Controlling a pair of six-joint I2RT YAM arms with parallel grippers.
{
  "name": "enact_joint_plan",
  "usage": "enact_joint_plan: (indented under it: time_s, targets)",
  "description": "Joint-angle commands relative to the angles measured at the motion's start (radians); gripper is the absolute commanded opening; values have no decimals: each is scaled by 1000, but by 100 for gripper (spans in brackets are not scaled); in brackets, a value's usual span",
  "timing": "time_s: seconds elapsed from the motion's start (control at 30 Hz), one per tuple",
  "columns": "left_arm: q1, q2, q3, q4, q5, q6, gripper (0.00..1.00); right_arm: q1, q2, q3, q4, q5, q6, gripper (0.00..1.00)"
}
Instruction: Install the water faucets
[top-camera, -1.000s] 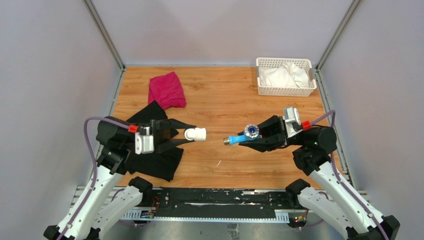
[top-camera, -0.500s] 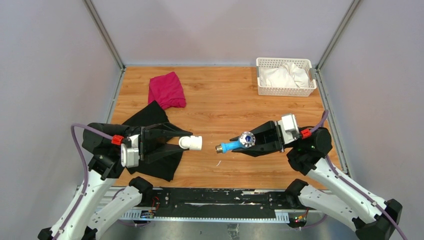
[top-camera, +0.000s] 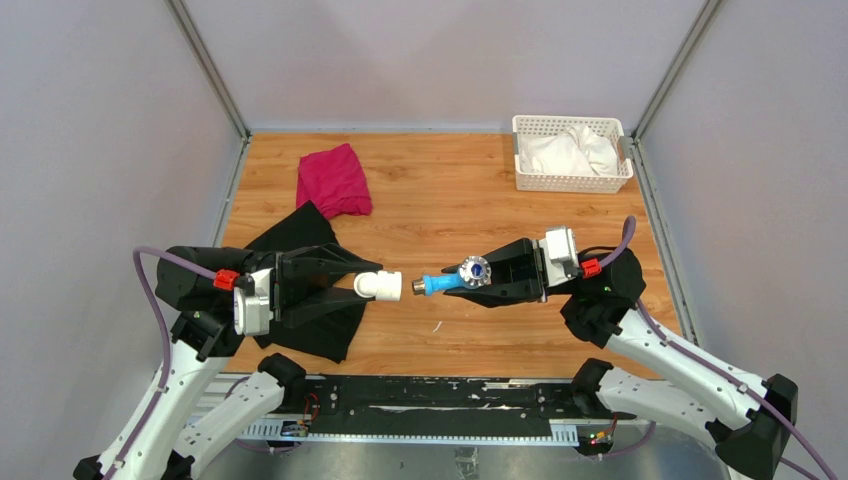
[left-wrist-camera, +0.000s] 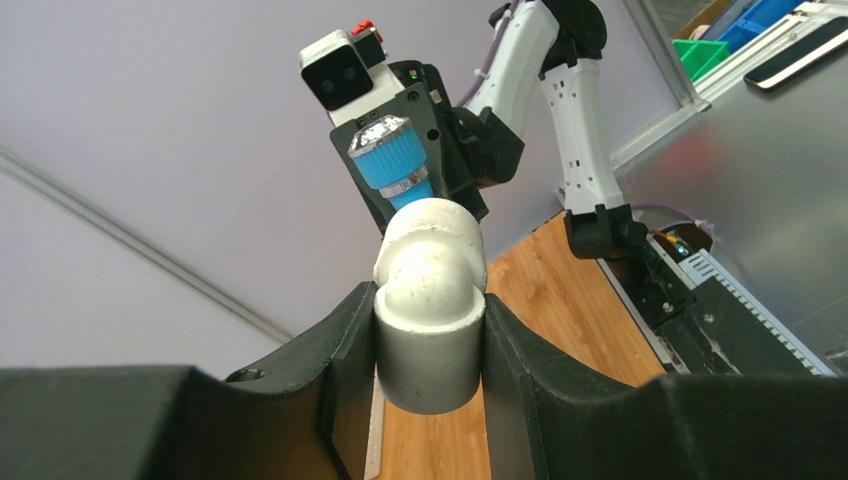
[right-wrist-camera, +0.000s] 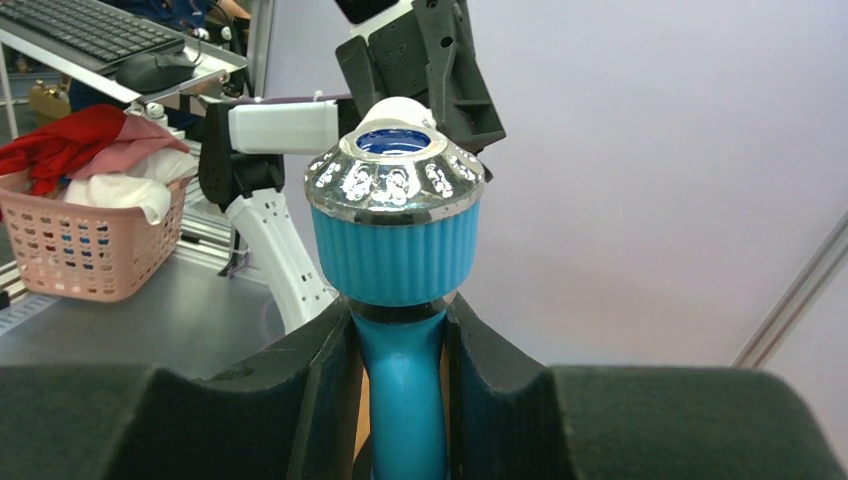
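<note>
Blue plastic, ribbed under a silvery faceted knob: the water faucet (top-camera: 450, 281) sits in the right gripper (top-camera: 478, 284). The jaws are closed partway on its slim blue stem, one black finger on each side. From the right wrist the knob stands just past the fingertips, its cap facing outward. Seen from above, the faucet lies nearly level above the table (top-camera: 450, 200), and its metal threaded end juts ahead of the right gripper toward the other arm.

The left gripper (top-camera: 366, 284) is drawn in to a narrow gap and pinches the white pipe fitting (top-camera: 381, 286) by one straight leg. The fitting's open end sticks out beyond the left fingertips, straight at the faucet's thread. The two parts are nearly in line and just apart; the overhead view shows a sliver of wood between them.

A black cloth (top-camera: 300, 235) lies spread under and behind the left gripper. A magenta cloth (top-camera: 334, 180) lies well beyond that gripper, toward the far edge. Far out past the right gripper, toward the back corner, stands a white basket (top-camera: 571, 185) with a white cloth (top-camera: 570, 150) bundled in it.
</note>
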Motion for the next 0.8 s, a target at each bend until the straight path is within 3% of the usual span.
enact_joint_plan:
  time_s: [0.0, 0.77]
  targets:
    - [-8, 9, 22, 19, -7, -5, 0, 25, 0, 47, 68, 75, -32, 0]
    - [-14, 9, 0, 19, -18, -8, 0, 113, 50, 95, 38, 57, -80, 0]
